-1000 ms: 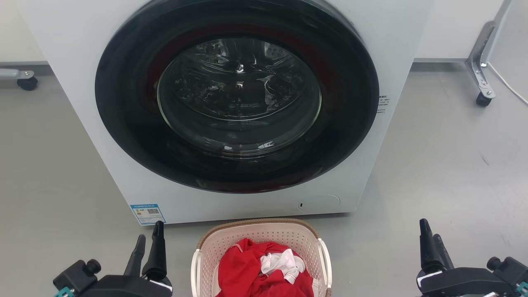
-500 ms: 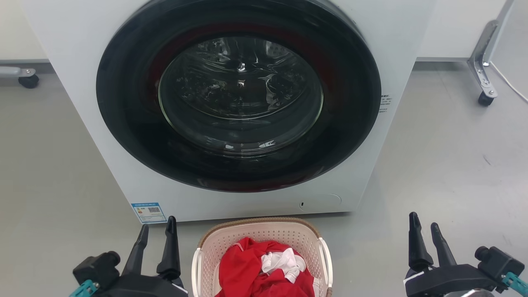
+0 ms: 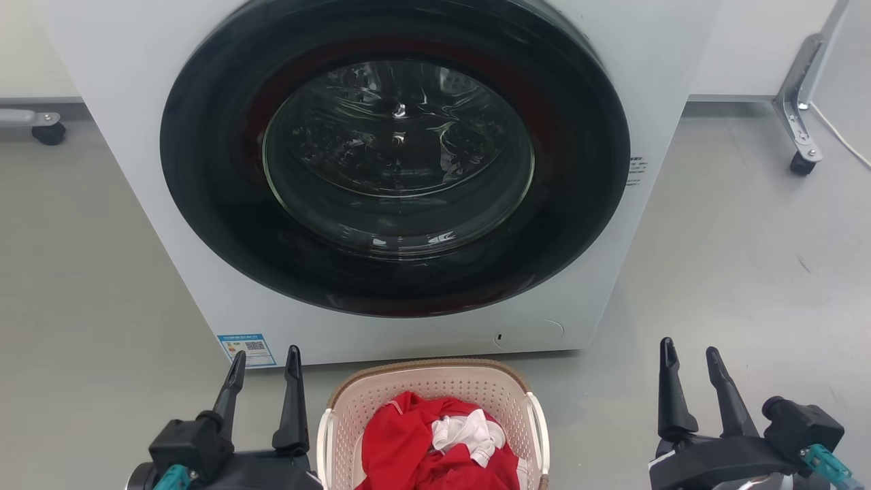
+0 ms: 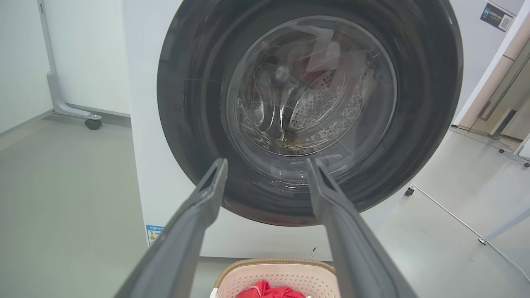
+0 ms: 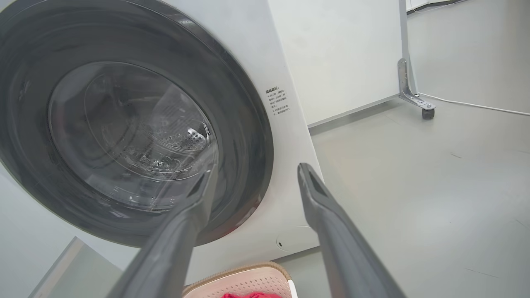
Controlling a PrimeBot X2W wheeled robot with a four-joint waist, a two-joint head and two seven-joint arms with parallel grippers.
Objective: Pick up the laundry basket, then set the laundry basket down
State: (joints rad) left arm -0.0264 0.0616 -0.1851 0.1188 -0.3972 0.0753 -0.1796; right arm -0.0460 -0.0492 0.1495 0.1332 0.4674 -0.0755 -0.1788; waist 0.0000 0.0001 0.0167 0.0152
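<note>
Floor (image 3: 748,258), grey and smooth, spreads out on both sides. On it stands a white washing machine (image 3: 116,68), by far the biggest thing here. Most of its front is taken up by a round dark door (image 3: 395,156), shut, with the shiny drum showing behind its bulging glass.

Right in front of the machine, centred under the door and close to its bottom edge, sits the laundry basket (image 3: 435,384). It is cream with holes in its walls, a brown woven-look rim along the far side and a white handle on each side. Its base is cut off by the lower edge of the head view. Inside it a red garment (image 3: 401,442) lies heaped up, with a smaller white cloth (image 3: 469,432) bunched on top, towards the right.

The left gripper (image 3: 266,352) hangs just beside the basket's left handle, its fingers pointing towards the machine and spread well apart with nothing between them. The right gripper (image 3: 688,346) hangs further off to the basket's right, with bare floor between the two, its fingers likewise parted and empty. Neither touches the basket.

A small blue label (image 3: 246,348) is stuck at the machine's lower left corner, just beyond the left gripper's tips. Far to the right a metal leg ends in a small black wheel (image 3: 801,163).
</note>
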